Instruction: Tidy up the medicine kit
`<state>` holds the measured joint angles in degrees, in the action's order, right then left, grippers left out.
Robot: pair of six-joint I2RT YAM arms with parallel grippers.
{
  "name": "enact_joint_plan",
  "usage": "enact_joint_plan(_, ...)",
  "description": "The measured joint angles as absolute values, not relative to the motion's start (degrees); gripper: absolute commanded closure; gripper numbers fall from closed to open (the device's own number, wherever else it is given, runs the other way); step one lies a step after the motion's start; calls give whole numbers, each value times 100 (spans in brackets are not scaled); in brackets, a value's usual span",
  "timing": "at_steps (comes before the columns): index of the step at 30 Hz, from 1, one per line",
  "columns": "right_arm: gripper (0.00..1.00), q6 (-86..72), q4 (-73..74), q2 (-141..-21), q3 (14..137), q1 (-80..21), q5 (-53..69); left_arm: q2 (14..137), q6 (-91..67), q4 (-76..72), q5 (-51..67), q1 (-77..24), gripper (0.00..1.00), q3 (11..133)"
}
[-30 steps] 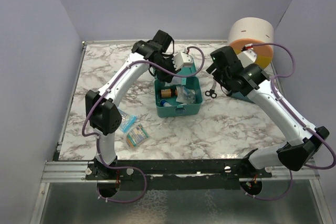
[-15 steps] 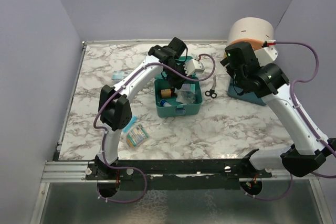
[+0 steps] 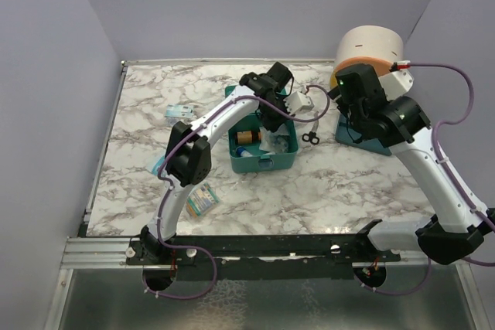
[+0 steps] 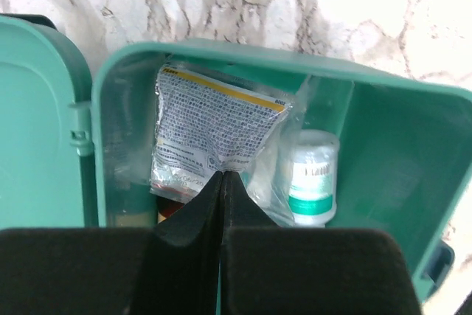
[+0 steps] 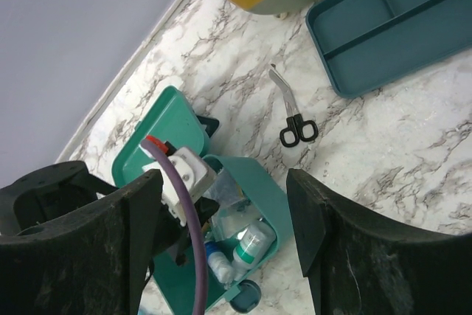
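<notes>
The medicine kit [image 3: 263,161] is a teal box standing open mid-table, its lid [image 4: 37,123] folded back. Inside lie a white printed packet [image 4: 214,127], a white bottle with a green label [image 4: 313,178] and an orange-brown bottle [image 3: 246,137]. My left gripper [image 4: 221,176] reaches down into the kit [image 4: 391,145], shut with the packet's lower edge pinched at its tips. My right gripper [image 5: 225,182] hovers open and empty to the kit's right, above the table, looking down on the kit [image 5: 262,178].
Black-handled scissors [image 3: 311,137] lie just right of the kit. A shallow teal tray [image 3: 363,143] and a round cream, orange and yellow drawer unit [image 3: 371,52] stand at the back right. Loose packets [image 3: 201,201] [image 3: 182,111] lie on the left of the marble table.
The left arm has swung right, bringing its shut gripper over the kit's inside. The right arm has drawn back toward the drawer unit, still open.
</notes>
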<state>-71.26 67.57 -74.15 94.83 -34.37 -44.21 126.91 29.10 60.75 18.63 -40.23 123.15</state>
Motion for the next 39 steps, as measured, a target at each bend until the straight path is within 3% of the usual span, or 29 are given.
enact_joint_plan(1,30,-7126,6764,-7378,9463,-3437,-4421,12781,2877,6075,1802,-4042,99,12411)
enact_joint_plan(3,30,-7120,6775,-7336,9452,-3424,-4421,12910,2825,6051,1688,-4080,86,12564)
enact_joint_plan(6,29,-7067,6772,-7321,9450,-3380,-4421,12969,2759,6049,1573,-4139,54,12696)
enact_joint_plan(8,29,-7022,6768,-7321,9428,-3363,-4418,12967,2720,6047,1557,-4163,42,12733)
enact_joint_plan(14,28,-6910,6748,-7321,9253,-3315,-4364,12787,2624,6047,1551,-4176,36,12512)
enact_joint_plan(17,19,-6831,6663,-7321,9157,-3293,-4294,12438,2491,6075,1461,-4169,36,12263)
enact_joint_plan(18,11,-6766,6613,-7323,9129,-3288,-4263,12283,2397,6060,1415,-4169,35,12191)
enact_joint_plan(19,3,-6705,6560,-7338,9118,-3288,-4233,12095,2261,6027,1337,-4160,27,12101)
enact_joint_plan(23,1,-6143,6180,-7592,9159,-3253,-4053,11214,1772,5789,913,-4032,3,11736)
enact_joint_plan(28,0,-5065,5666,-8637,9677,-3240,-3618,10047,1275,5207,388,-3411,1,11059)
enact_joint_plan(31,0,-4491,5461,-9358,10226,-3238,-3363,9485,816,4873,231,-2394,1,10440)
enact_joint_plan(35,0,-3929,5196,-10084,10895,-3238,-3030,8866,-19,4436,14,-904,1,9072)
enact_joint_plan(39,0,-3632,5098,-10484,11369,-3238,-2862,8383,-875,4445,-215,-626,1,7741)
